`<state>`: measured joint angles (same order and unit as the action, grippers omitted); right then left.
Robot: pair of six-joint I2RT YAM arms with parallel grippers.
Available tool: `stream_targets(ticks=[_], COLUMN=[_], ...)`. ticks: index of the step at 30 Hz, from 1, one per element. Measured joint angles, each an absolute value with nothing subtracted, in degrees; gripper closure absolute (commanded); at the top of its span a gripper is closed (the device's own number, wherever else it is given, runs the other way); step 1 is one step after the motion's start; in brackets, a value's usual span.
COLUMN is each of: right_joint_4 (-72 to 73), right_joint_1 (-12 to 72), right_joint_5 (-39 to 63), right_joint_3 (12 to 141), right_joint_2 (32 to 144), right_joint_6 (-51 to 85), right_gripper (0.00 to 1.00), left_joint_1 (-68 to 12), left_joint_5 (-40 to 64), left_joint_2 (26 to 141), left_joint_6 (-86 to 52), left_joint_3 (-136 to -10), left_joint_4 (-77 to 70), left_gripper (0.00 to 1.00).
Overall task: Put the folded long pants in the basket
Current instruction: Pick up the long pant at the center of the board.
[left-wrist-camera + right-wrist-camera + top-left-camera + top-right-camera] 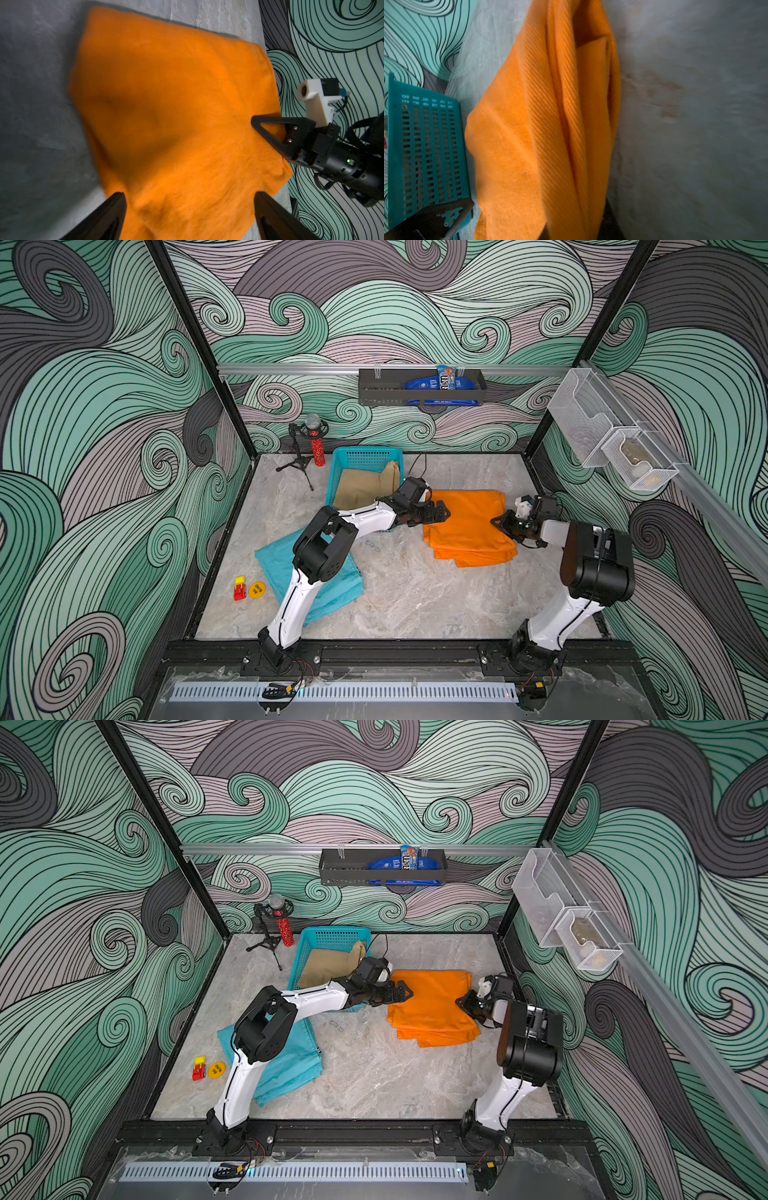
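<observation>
- Here, in both top views, we see the orange pants [465, 526] [432, 1002] lying folded on the marble tabletop [415, 593], just beside the turquoise basket [365, 451] and on its right.
- The left gripper [441, 512] reaches across the basket's near corner to the left edge of the orange pants. In the left wrist view its fingers [112, 214] stand wide apart with the orange cloth [176, 104] between and beyond them, and nothing is pinched.
- The right gripper [500, 522] sits at the opposite, right edge of the same bundle. From the left wrist view we make out one black triangular finger lying on top of the cloth at that edge.
- In the right wrist view the stacked folds of the orange pants [529, 145] run straight down between the fingers, so we read them as clamped on that edge. The basket's perforated wall [425, 145] shows beyond the cloth.
- The khaki pants [361, 487] already lie inside the basket, with one corner rising against its right wall.
- The turquoise pants [340, 585] rest on the tabletop near the front left, partly hidden beneath the left arm and close to the basket.
- A small red-and-yellow toy [240, 588] and a yellow disc [257, 590] sit by the left edge, just beside the turquoise bundle.
- A microphone on a tripod [311, 435] stands in the back left corner, near the basket.
</observation>
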<state>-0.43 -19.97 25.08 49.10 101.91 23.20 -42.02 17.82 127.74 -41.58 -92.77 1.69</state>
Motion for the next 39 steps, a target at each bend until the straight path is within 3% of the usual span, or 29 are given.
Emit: stream_targets(ticks=[19,30,33,36,37,39], right_joint_4=[2.59,3.77,4.69,5.17,5.32,5.37], right_joint_1=[-19.88,-19.14,-19.14,-19.03,-18.94,-18.79], right_joint_5=[23.35,22.57,22.65,22.83,22.74,22.59], right_joint_3=[47.07,46.72,46.19,45.8,45.67,45.52], right_joint_2=[100.6,100.6,100.6,100.38,100.2,99.72], right_joint_6=[26.2,26.48,26.92,27.46,27.57,27.86], right_gripper=[1.0,1.0,1.0,1.0,1.0,1.0], left_joint_1=[-44.64,-47.72,-48.29,-48.64,-48.66,-48.58], left_joint_5=[21.08,22.55,23.49,24.08,24.51,24.86], left_joint_2=[133.86,138.65,139.9,141.08,141.45,141.49], left_joint_6=[-47.62,-51.77,-52.77,-53.65,-53.74,-53.78], left_joint_3=[-94.19,-99.11,-100.2,-100.49,-100.47,-100.57], left_joint_4=[-7.01,-10.39,-11.09,-10.92,-10.96,-10.98], left_gripper=[0.11,0.25,0.46,0.94,1.0,1.0])
